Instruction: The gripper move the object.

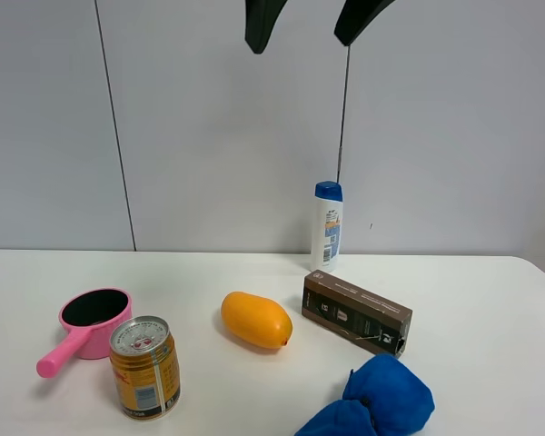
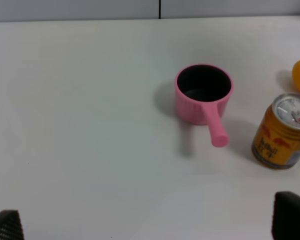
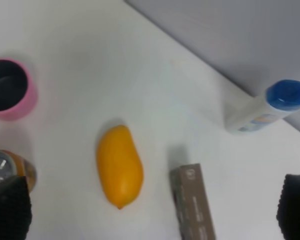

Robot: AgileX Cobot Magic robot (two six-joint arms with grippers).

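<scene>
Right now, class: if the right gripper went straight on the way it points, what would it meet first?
Probably the bare table between the object and the brown box; the right gripper is open, high above, so depth is uncertain.

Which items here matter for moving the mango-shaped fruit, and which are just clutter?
In the job:
smooth orange-yellow oval fruit
black two-fingered right gripper, open, fruit centred in its view

Lying about:
pink plastic pot with handle
gold drink can
dark brown cardboard box
white bottle with blue cap
blue cloth lump
</scene>
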